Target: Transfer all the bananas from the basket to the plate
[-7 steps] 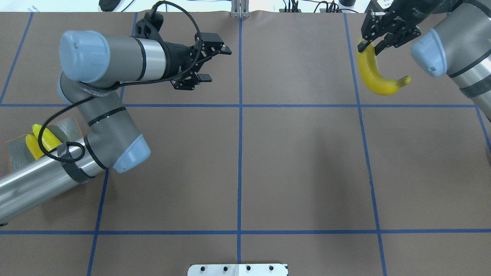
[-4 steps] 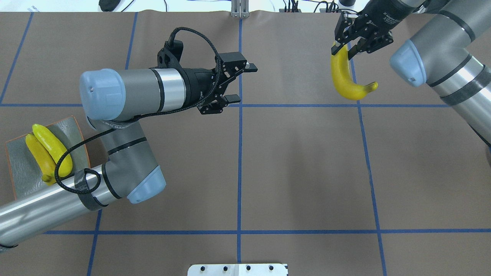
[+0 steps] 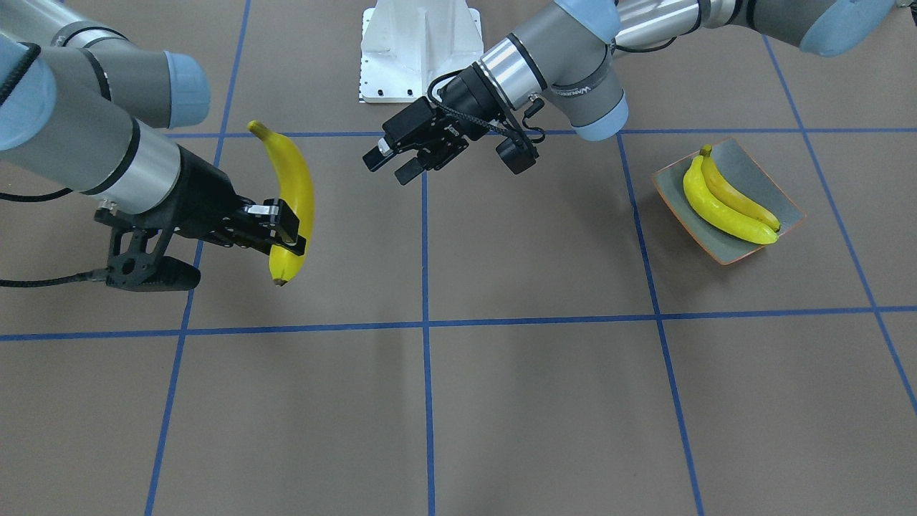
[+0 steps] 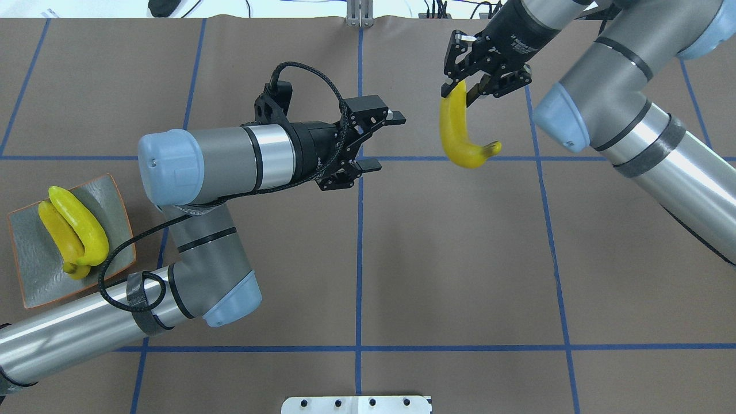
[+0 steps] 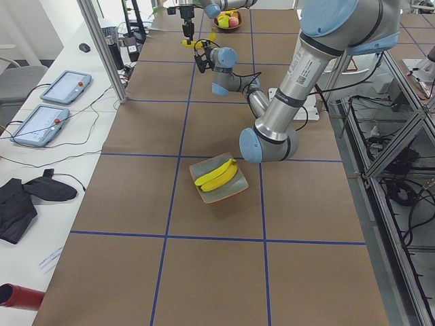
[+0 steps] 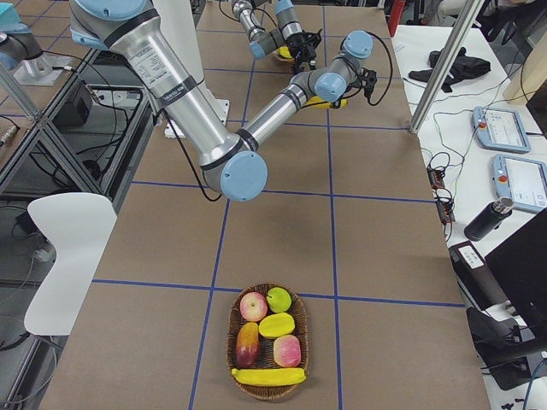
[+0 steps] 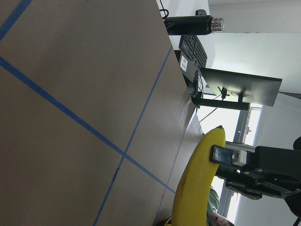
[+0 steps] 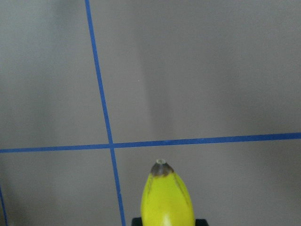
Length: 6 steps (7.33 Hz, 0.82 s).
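My right gripper (image 4: pixel 461 92) is shut on one end of a yellow banana (image 4: pixel 457 138) and holds it hanging above the table, right of the centre line. It also shows in the front view (image 3: pixel 283 233) with the banana (image 3: pixel 295 186). My left gripper (image 4: pixel 390 144) is open and empty, pointing at that banana from a short gap away; the front view shows it too (image 3: pixel 387 168). Two bananas (image 4: pixel 75 230) lie side by side on the grey-green plate (image 4: pixel 34 276) at the table's left edge. One more banana (image 6: pixel 267 376) lies in the basket (image 6: pixel 232 342).
The wicker basket at the table's right end also holds apples and other fruit (image 6: pixel 273 329). A white base plate (image 4: pixel 356 404) sits at the near edge. The left arm's elbow (image 4: pixel 230 299) stands close beside the plate.
The right gripper has carried the banana left toward the table's middle. The left gripper has moved right toward it and nearer the table's near edge, still open. The left arm has swung off the plate, uncovering the two bananas.
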Tool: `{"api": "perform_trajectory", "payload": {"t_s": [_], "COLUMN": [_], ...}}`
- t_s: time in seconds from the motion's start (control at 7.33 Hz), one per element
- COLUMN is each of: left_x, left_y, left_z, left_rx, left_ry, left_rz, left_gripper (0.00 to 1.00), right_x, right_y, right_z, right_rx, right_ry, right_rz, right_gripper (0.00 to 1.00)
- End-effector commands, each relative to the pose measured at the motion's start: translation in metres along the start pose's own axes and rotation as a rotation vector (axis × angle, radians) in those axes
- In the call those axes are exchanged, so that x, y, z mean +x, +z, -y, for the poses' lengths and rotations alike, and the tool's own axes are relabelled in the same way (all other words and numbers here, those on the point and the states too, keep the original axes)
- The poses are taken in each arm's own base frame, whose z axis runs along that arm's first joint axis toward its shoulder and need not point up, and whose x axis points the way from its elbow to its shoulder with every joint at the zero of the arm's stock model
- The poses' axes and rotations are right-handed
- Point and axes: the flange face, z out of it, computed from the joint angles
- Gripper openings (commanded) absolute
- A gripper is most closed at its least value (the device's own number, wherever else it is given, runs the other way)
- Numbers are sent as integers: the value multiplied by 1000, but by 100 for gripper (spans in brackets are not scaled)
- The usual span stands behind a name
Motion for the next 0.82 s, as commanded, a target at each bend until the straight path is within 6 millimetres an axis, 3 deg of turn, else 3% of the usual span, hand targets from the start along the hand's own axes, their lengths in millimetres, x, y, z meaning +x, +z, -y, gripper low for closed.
{"api": "perform_trajectory", "payload": {"t_s": [0.0,0.41,0.68], "left_x": [1,-7,-12], "left_y": [2,8,11], "left_z": [-1,2,0], "left_rx": [0,7,4], "left_ry": [1,1,1], "left_rz": [0,19,29], "left_gripper": [100,100,100], "right_x": [-35,-52,-53], "right_y": [27,29,27], "right_z": [-25,-50,-51], "right_rx": [40,69,70], "right_ry": [3,12,10], "right_rz": [-9,9,12], "right_gripper": [0,0,0]}}
